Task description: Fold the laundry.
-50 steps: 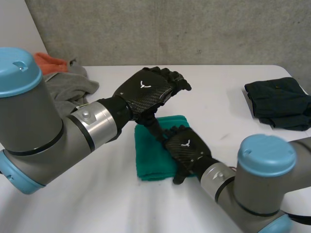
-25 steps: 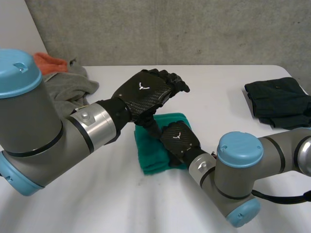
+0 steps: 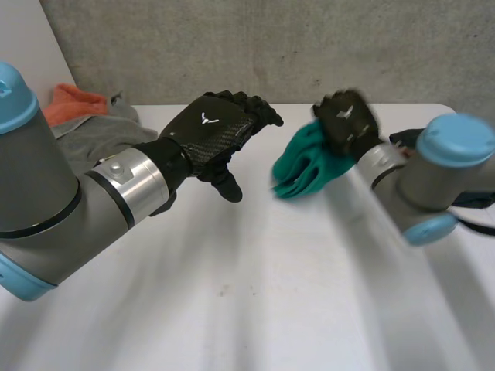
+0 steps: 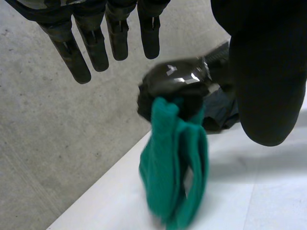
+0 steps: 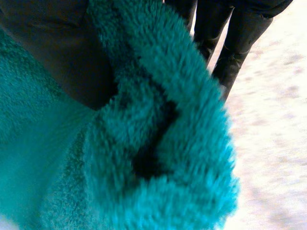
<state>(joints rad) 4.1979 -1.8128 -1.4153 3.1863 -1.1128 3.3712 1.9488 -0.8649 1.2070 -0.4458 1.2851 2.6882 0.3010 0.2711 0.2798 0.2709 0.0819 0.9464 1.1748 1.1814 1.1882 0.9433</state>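
A green fluffy towel [image 3: 303, 167] hangs bunched above the white table [image 3: 271, 301], and my right hand [image 3: 346, 117] is shut on its upper edge. In the right wrist view the towel [image 5: 163, 143] is pinched between the thumb [image 5: 62, 52] and the fingers [image 5: 230, 28]. My left hand [image 3: 213, 135] hovers open to the left of the towel, fingers straight and apart from it. In the left wrist view its fingers [image 4: 96, 43] point past my right hand [image 4: 175, 86], with the towel [image 4: 175, 177] dangling below that hand.
A grey garment [image 3: 97, 131] and an orange cloth [image 3: 69, 100] lie heaped at the back left. A dark folded garment [image 4: 218, 112] lies at the back right, mostly behind my right arm [image 3: 433, 174].
My right hand closed on the towel, lifted it off the table and swung it back and to the right. My left hand shifted slightly left and stayed open.
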